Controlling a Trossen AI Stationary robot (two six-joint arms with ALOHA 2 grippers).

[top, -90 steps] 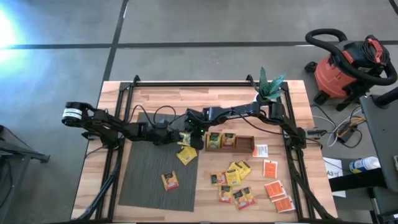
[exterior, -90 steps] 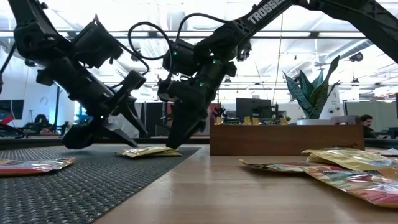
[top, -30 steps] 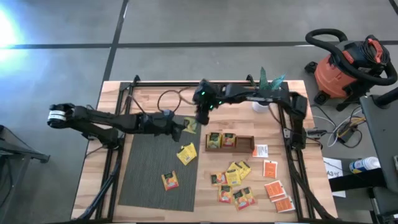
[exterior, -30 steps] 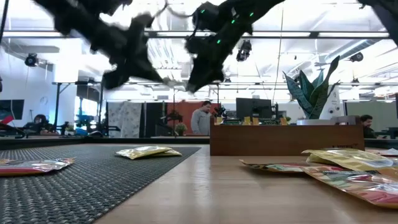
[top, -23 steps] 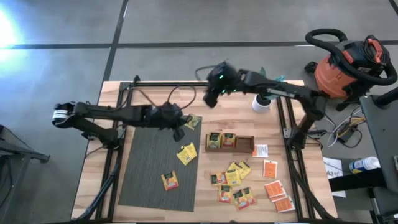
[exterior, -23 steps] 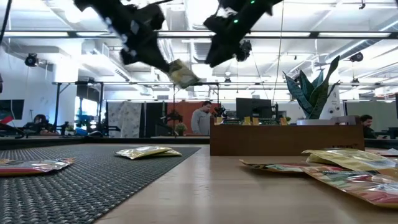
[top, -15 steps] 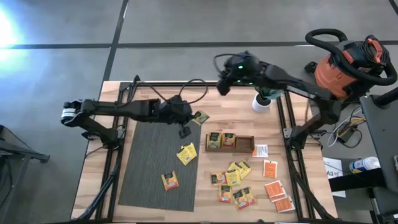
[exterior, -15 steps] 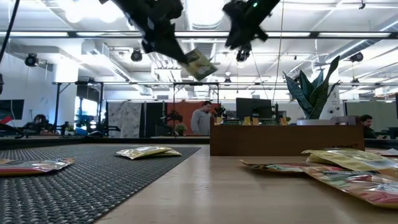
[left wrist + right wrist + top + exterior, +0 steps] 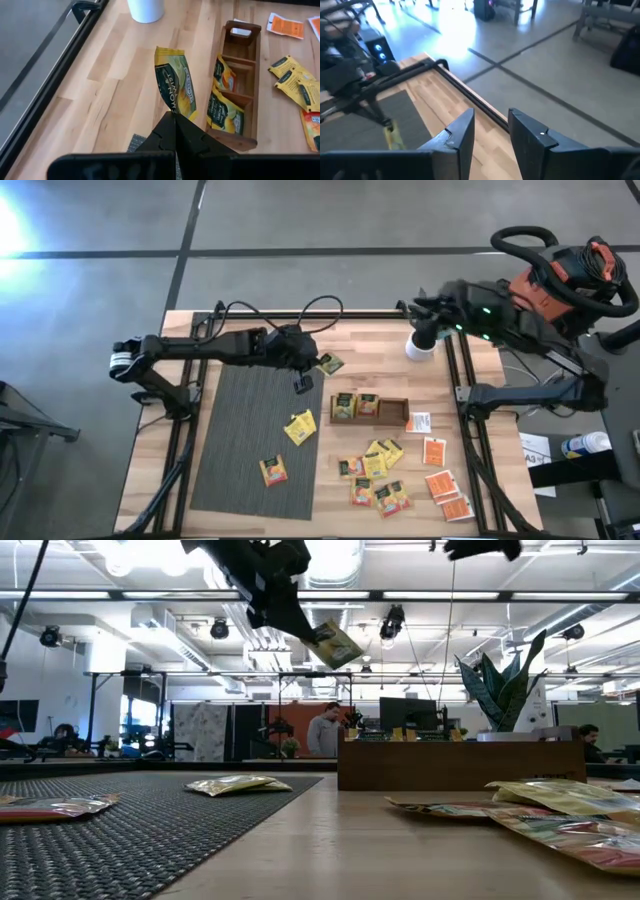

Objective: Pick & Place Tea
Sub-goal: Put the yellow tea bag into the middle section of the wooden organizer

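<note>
Sachet [image 9: 173,89] corner inside left pincer [image 9: 174,131]

I see a table [image 9: 240,340] of pale butcher-block wood, its planks smooth with a faint sheen. The mat [image 9: 250,450] on it is dark woven cloth, ribbed and matt. The tray [image 9: 240,95] is brown wood, matt-finished. The tea sachet [image 9: 173,90] I hold in the left gripper [image 9: 174,120] looks like glossy printed foil-paper, slightly creased; the loose sachets [image 9: 560,802] shine and crinkle likewise. Both grippers' fingers [image 9: 532,135] look like matt black plastic. The cup [image 9: 146,9] is smooth and white.
</note>
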